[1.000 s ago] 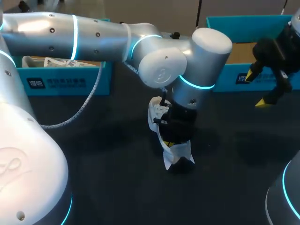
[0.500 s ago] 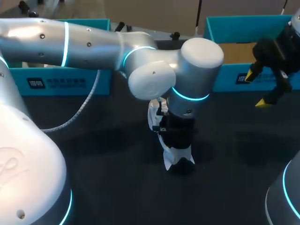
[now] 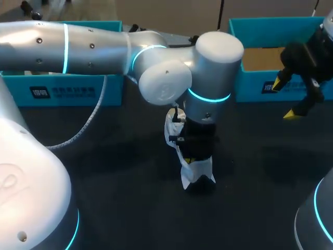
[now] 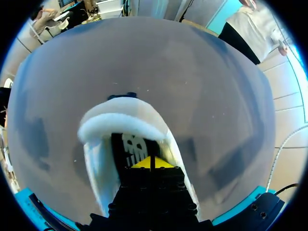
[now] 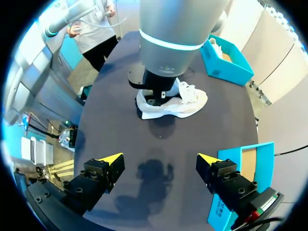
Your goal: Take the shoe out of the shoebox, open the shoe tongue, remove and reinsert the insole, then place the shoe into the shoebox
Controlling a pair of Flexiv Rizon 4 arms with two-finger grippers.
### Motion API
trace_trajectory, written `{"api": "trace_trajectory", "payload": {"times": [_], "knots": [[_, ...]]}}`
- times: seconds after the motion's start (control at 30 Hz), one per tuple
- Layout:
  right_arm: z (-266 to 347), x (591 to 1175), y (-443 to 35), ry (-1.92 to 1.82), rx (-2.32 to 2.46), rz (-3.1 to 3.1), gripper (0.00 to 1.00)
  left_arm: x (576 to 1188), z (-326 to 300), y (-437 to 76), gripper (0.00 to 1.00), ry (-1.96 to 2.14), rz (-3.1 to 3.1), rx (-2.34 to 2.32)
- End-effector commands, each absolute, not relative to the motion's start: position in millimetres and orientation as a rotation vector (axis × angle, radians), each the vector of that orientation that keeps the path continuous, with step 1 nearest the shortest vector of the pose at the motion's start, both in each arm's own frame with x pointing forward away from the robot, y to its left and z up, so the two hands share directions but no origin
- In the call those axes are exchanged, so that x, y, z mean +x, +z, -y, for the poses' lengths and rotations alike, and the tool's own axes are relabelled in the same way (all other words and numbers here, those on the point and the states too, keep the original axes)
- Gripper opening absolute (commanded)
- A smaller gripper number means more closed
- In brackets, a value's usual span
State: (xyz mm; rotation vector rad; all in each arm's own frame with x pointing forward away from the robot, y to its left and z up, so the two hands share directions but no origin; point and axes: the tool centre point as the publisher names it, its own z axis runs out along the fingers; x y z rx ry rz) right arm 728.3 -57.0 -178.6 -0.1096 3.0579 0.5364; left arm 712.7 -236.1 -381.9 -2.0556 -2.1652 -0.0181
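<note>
- My left gripper point(image 4: 151, 162) points down into the white shoe point(image 3: 190, 172). Its yellow tips are pressed together with only a thin dark line between them, and I cannot tell whether anything is pinched there.
- In the left wrist view the tips sit inside the shoe's opening, behind the padded heel collar. Just ahead of them lies the dark insole point(image 4: 131, 144).
- The insole carries a white printed logo, the only marking I can see on the shoe.
- The shoe rests on the black table point(image 3: 104, 156), near its middle, between the two boxes and outside both.
- The left shoebox point(image 3: 78, 88) is teal, with a dark label of white print on its near wall. The print is too small to make out.
- The right shoebox point(image 3: 255, 86) is teal with a bare brown floor and a similar label on its near wall.
- My right gripper point(image 5: 160, 161) hangs beside the right shoebox, well apart from the shoe, fingers spread wide and holding nothing.
</note>
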Motion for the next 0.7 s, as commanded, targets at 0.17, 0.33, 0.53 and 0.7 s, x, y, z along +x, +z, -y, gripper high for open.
{"api": "trace_trajectory", "payload": {"times": [0.17,0.33,0.53,0.7], "knots": [[56,730,-179,0.534,-0.110,-3.061,1.00,712,243,-381,0.00,0.069,2.164,-2.061],[56,730,-179,0.534,-0.110,-3.061,1.00,706,255,-389,0.00,0.172,2.162,-2.060],[56,730,-179,0.534,-0.110,-3.061,1.00,699,262,-400,0.00,0.212,2.178,-2.076],[56,730,-179,0.534,-0.110,-3.061,1.00,695,260,-413,0.00,0.232,2.220,-2.095]]}}
